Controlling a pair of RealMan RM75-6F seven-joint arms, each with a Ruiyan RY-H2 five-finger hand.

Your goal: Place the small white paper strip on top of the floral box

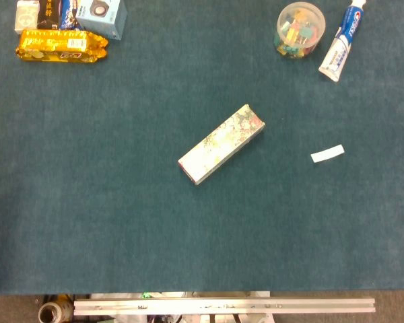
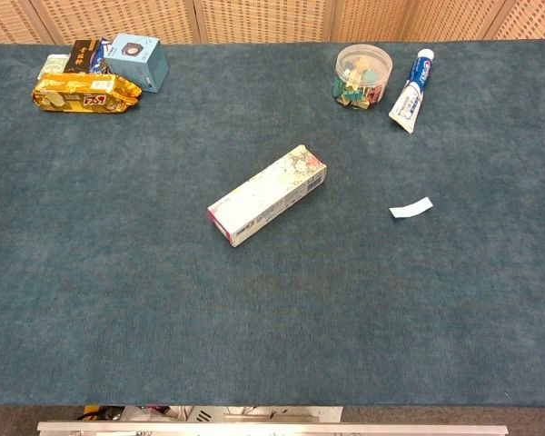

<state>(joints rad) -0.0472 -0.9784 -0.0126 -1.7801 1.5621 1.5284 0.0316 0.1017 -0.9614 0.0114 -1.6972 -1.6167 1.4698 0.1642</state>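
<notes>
Lying flat on the blue cloth (image 2: 118, 300), the paper strip (image 1: 327, 153) sits well apart from the floral box (image 1: 221, 143), to its right. Neither hand shows, so their state is unknown. Thin and flush, it may slide or crumple when pinched, or slip off the narrow box top.

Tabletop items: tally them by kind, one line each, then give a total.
Boxes: 2, the long floral cardboard box and the light blue box
Paper strips: 1, the small white paper strip
Snack packets: 4, gold, dark, blue, pale
Clear plastic tubs of clips: 1
Toothpaste tubes: 1
Total: 9
</notes>
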